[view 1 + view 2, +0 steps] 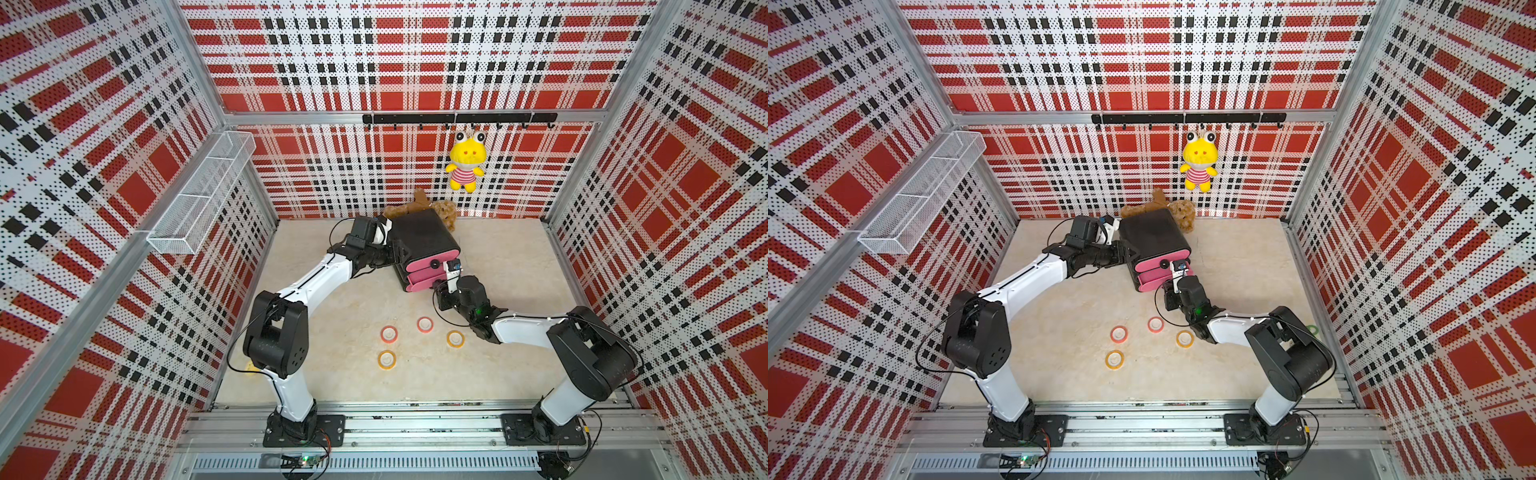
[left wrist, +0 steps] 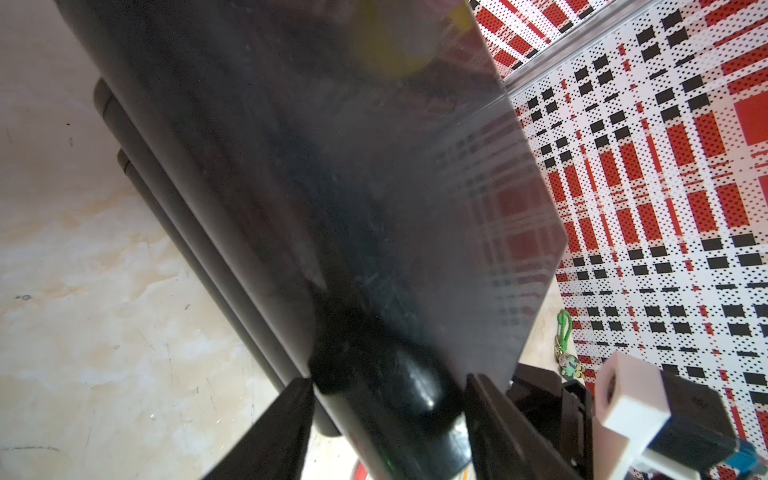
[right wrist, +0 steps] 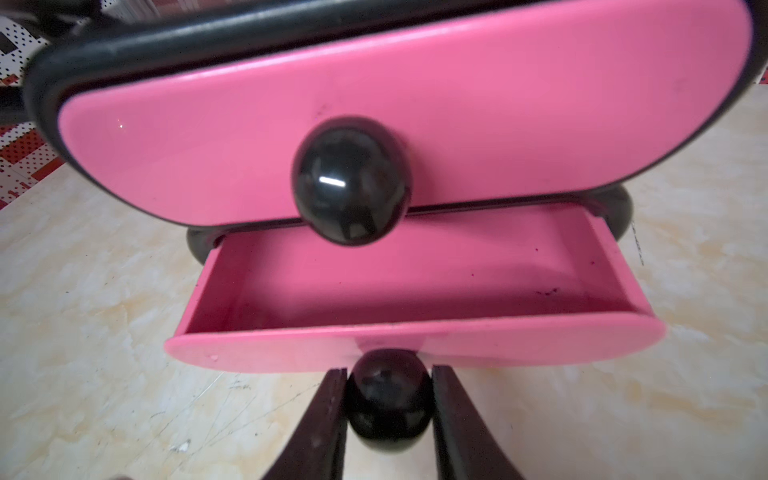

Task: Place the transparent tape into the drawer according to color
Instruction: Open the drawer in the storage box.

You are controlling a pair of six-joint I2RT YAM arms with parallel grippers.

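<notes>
The drawer (image 1: 424,239) is a black cabinet with pink fronts, standing at the back middle in both top views. My left gripper (image 2: 388,399) is part open at its rounded left side edge. My right gripper (image 3: 388,399) is shut on the black knob (image 3: 388,411) of a pulled-out drawer (image 3: 415,282), which is empty. The drawer front above it (image 3: 415,104) is closed. Several rings of transparent tape lie on the table in front. Two are red-orange (image 1: 389,333) (image 1: 425,324) and two are yellow-orange (image 1: 455,338) (image 1: 387,359).
A white wire-mesh basket (image 1: 203,191) hangs on the left wall. A yellow frog plush (image 1: 464,162) hangs from a black hook rail (image 1: 457,118). A brown plush (image 1: 436,210) lies behind the cabinet. A green keychain (image 1: 1312,329) lies near the right wall.
</notes>
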